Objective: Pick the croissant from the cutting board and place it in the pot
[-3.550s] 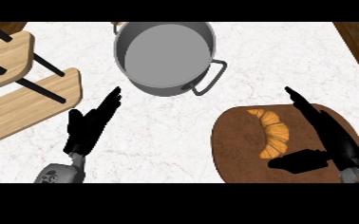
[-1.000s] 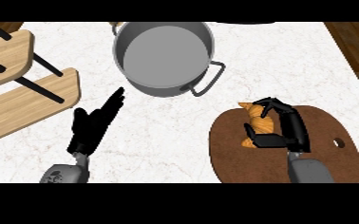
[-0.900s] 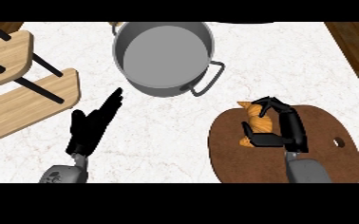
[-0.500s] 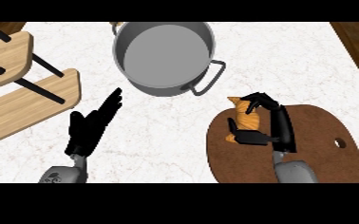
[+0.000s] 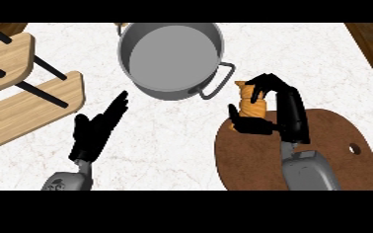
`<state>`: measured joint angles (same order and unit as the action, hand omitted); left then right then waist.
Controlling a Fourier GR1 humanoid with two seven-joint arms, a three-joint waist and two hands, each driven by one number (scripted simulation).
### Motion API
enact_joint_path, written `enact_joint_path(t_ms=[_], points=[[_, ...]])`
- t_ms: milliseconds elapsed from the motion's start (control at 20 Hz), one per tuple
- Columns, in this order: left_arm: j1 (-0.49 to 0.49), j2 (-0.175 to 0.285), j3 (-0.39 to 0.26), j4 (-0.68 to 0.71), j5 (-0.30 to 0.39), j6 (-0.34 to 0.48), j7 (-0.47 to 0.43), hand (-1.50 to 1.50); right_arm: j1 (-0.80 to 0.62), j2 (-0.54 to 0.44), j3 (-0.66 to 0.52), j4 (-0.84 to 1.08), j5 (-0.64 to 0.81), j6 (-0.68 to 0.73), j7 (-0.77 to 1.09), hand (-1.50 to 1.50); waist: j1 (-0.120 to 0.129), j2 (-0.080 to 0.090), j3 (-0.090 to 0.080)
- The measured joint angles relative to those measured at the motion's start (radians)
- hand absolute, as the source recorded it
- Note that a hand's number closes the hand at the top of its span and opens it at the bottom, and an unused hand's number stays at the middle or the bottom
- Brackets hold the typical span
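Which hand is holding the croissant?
The right hand, curled round the croissant near the pot. The left hand is open and holds nothing.

No readable txt, labels, brands, nos. or signs anywhere in head view: none on pot (image 5: pixel 171 59), cutting board (image 5: pixel 247 163) or counter (image 5: pixel 291 54).
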<state>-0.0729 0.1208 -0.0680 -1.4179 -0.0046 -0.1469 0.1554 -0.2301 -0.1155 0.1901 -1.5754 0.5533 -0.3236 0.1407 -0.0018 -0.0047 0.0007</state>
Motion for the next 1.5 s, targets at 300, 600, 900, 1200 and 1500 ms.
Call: enact_joint_path(t_ms=[300, 600, 900, 1200, 1500], points=[[-0.004, 0.010, 0.013, 0.009, 0.007, -0.020, -0.006, 0.00, -0.221, 0.013, 0.014, -0.020, 0.142, 0.096, 0.270, 1.50, 0.006, 0.001, 0.000], [0.004, 0.004, 0.008, 0.003, -0.005, -0.018, -0.020, 0.00, -0.469, 0.052, 0.002, 0.130, 0.207, 0.189, 0.405, 1.50, 0.015, 0.003, 0.001], [-0.009, -0.008, 0.001, 0.008, -0.015, -0.015, -0.011, 0.00, -0.700, 0.083, -0.033, 0.384, 0.241, 0.256, 0.455, 1.50, 0.023, 0.007, 0.001], [-0.032, -0.007, 0.003, 0.017, -0.012, -0.025, 0.004, 0.00, -0.885, 0.106, -0.016, 0.682, 0.274, 0.244, 0.455, 1.50, 0.039, 0.013, 0.000], [-0.044, -0.015, -0.005, 0.021, -0.015, -0.030, 0.002, 0.00, -1.015, 0.108, 0.043, 0.938, 0.376, 0.306, 0.499, 1.50, 0.057, 0.021, -0.001]])
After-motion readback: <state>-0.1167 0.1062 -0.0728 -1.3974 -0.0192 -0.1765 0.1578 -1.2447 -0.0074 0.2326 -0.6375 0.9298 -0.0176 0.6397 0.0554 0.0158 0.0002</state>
